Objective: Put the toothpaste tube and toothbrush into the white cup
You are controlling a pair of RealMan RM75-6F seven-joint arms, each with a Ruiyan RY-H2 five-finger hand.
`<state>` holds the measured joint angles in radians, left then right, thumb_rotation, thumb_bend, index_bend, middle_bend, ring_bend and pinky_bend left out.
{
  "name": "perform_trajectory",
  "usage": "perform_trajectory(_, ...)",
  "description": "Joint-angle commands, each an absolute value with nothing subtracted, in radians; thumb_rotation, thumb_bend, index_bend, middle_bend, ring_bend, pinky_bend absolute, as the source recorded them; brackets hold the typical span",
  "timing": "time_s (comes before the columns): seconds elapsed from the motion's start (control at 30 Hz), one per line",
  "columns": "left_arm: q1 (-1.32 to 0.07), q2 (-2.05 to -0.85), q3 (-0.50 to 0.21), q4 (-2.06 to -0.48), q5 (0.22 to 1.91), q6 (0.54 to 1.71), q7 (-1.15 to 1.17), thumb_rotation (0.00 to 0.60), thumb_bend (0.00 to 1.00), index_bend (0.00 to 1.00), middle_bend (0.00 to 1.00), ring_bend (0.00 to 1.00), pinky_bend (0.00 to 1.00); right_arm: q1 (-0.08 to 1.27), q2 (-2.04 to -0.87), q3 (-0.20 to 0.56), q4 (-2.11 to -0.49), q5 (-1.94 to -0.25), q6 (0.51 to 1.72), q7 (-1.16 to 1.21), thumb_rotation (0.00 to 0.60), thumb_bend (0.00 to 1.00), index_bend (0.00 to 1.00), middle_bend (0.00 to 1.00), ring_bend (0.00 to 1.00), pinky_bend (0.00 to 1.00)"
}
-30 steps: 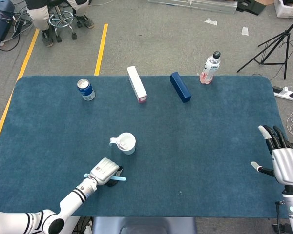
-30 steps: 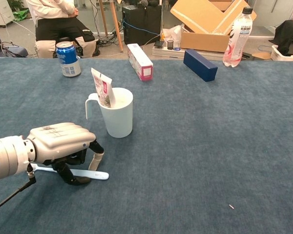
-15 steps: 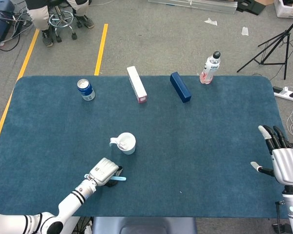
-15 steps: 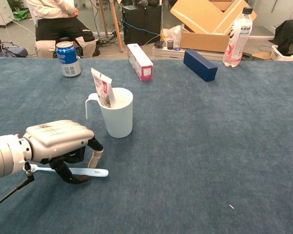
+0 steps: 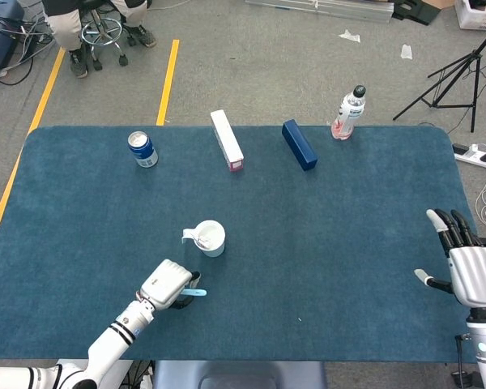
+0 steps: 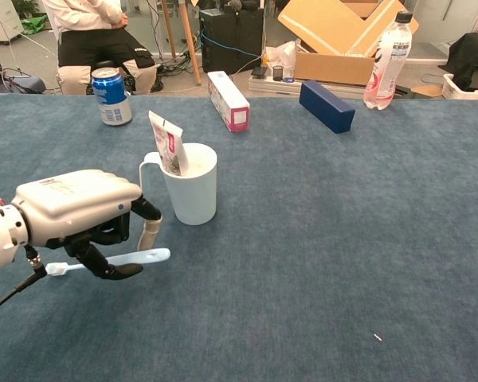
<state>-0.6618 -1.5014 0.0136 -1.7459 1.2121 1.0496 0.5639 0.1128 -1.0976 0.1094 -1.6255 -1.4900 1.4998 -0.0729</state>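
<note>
Whereas a second ago the toothbrush (image 6: 111,260) lay flat on the table (image 6: 342,239) under the left hand (image 6: 76,211), it now hangs clear of the cloth, pinched beneath that hand with its handle pointing right. The hand has risen and drawn back slightly, and sits just left of the white cup (image 6: 191,185). The toothpaste tube (image 6: 166,144) already stands in the cup, leaning against its left wall. The right hand (image 5: 474,271) rests at the table's far right edge, fingers spread, holding nothing. Judgement: the pick-up is complete; carrying the brush over the rim and releasing it remains.
</note>
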Motion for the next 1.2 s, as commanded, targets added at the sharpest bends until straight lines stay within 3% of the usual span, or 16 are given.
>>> perform_trajectory(0.03, -0.651, -1.480, 0.001, -1.785, 1.213, 1.079, 0.585, 0.600, 0.32, 0.61, 1.00, 1.00, 0.94, 0.113, -1.099, 0.108, -1.625, -1.490, 1.498, -0.075, 0.600, 0.00, 0.02, 0.11, 0.03, 0.35)
perform_trajectory(0.8, -0.618, -1.361, -0.080, -1.989, 1.186, 1.217, 0.676, 0.600, 0.32, 0.63, 1.00, 1.00, 0.94, 0.117, -1.104, 0.106, -1.626, -1.488, 1.490, -0.087, 0.600, 0.00, 0.02, 0.11, 0.03, 0.35)
perform_trajectory(1.2, -0.653, -1.337, -0.178, -2.047, 1.146, 1.253, 0.701, 0.600, 0.32, 0.63, 1.00, 1.00, 0.94, 0.110, -1.093, 0.090, -1.639, -1.525, 1.506, -0.071, 0.600, 0.00, 0.02, 0.11, 0.03, 0.35)
